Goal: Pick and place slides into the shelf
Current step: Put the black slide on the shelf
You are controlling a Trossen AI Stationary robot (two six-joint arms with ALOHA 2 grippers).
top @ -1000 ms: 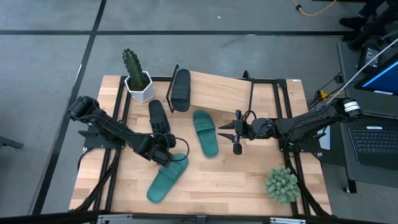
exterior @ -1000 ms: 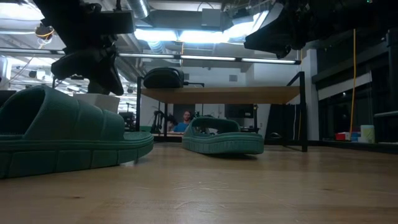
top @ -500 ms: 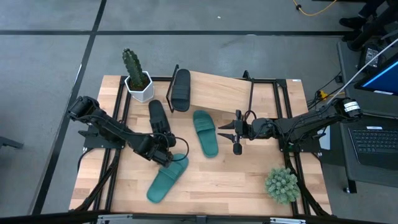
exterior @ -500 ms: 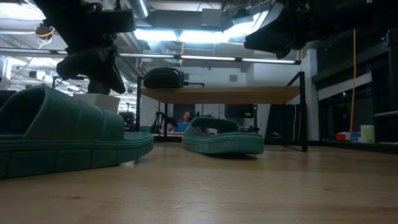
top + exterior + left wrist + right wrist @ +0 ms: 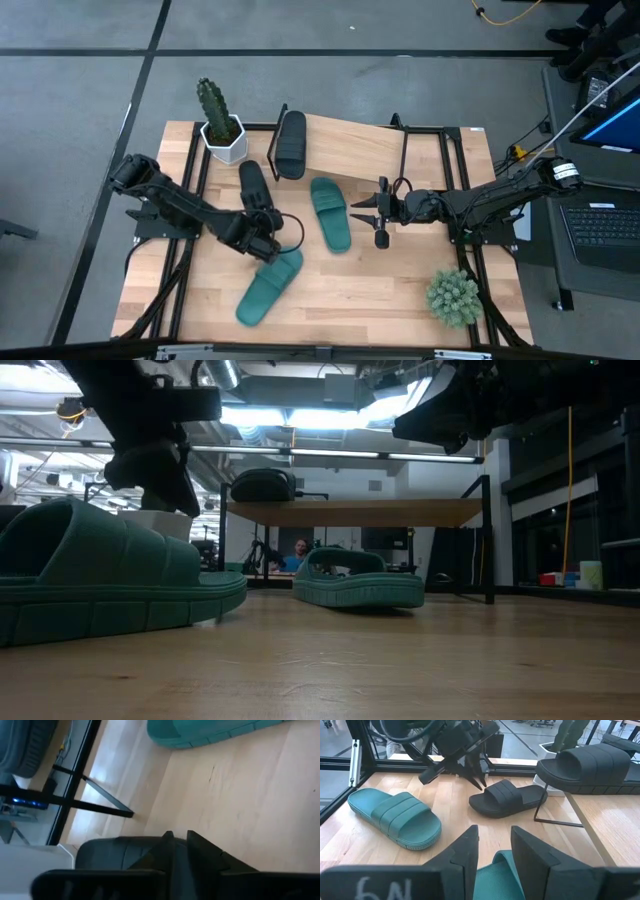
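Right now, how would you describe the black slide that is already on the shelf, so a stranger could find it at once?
Start at the white pot with the cactus at the table's far left corner. Just beside it, the shelf begins, and the black slide lies on its near end. It is the only slide raised off the tabletop; the other black slide lies below.

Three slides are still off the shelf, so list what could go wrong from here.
The left gripper hangs between the black slide on the table and the near teal slide; descending may nudge either. The open right gripper waits beside the other teal slide, so the arms could crowd. On the shelf a second black slide sits by the cactus pot; placing there may bump them.
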